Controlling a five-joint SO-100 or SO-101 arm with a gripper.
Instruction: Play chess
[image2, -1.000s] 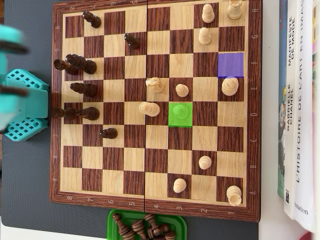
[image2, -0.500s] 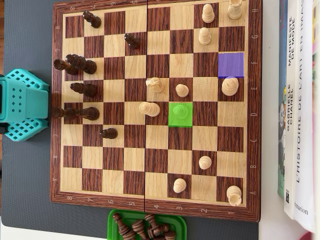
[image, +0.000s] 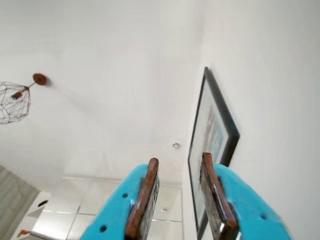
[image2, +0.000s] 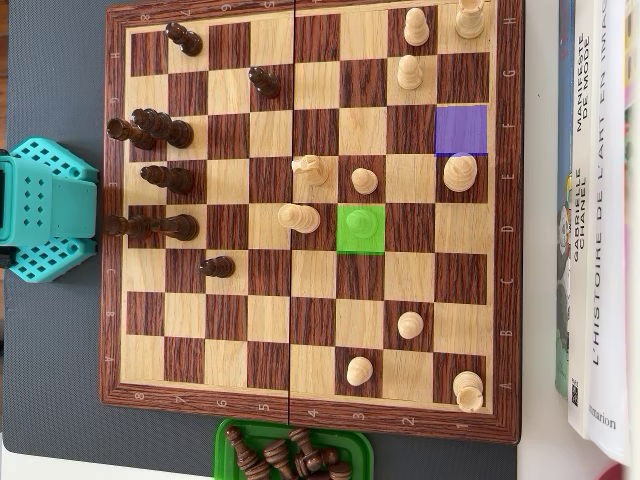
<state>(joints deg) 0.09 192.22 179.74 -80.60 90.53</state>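
The wooden chessboard (image2: 115, 300) fills the overhead view, with dark pieces (image2: 165, 128) on the left side and light pieces (image2: 410, 323) on the right. One square is marked green (image2: 345, 243), and a green-tinted pawn seems to stand on it. Another square is marked purple (image2: 461, 130) and is bare. My gripper (image: 180, 159) shows only in the wrist view. It points up at the ceiling, and its teal jaws with brown pads (image: 145, 195) stand apart with nothing between them. The arm's teal base (image2: 45, 210) sits at the board's left edge.
A green tray (image2: 228, 432) with several captured dark pieces sits below the board. Books (image2: 600, 200) lie along the right side. The wrist view shows a framed picture (image: 212, 135), a wire lamp (image: 14, 102) and the ceiling.
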